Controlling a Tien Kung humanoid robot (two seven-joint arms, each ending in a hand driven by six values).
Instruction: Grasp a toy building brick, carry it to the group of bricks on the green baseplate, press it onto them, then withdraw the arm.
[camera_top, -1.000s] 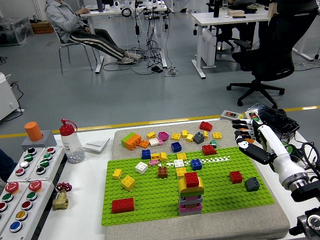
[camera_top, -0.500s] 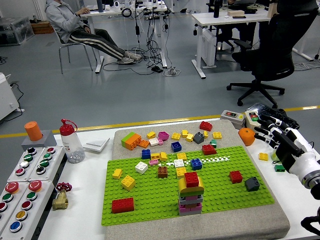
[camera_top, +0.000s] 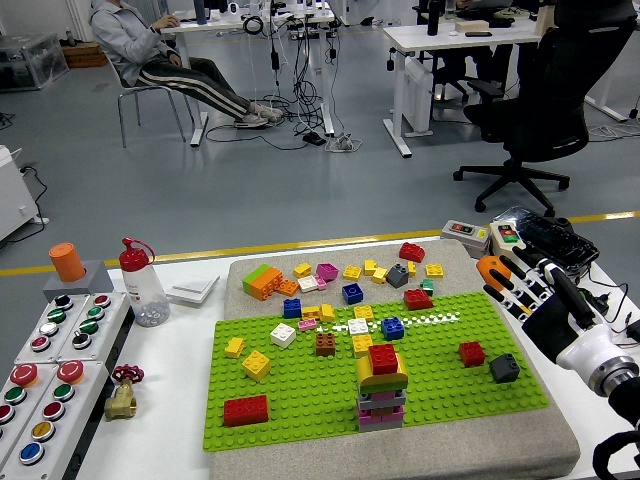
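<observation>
Right hand: at the right edge of the green baseplate, fingers spread, gripping nothing; an orange piece sits at its fingertips, possibly only behind them.
Stack: red brick on a yellow one over grey and pink layers, near the baseplate's front edge, well apart from the hand.
Loose bricks: scattered on the mat beyond the baseplate, none held.
Progress: judging by the empty hand, either withdrawal is under way or a new grasp has not begun.

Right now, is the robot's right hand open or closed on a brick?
Open. The right hand hangs beside the green baseplate with its fingers spread; no brick shows in it.
</observation>
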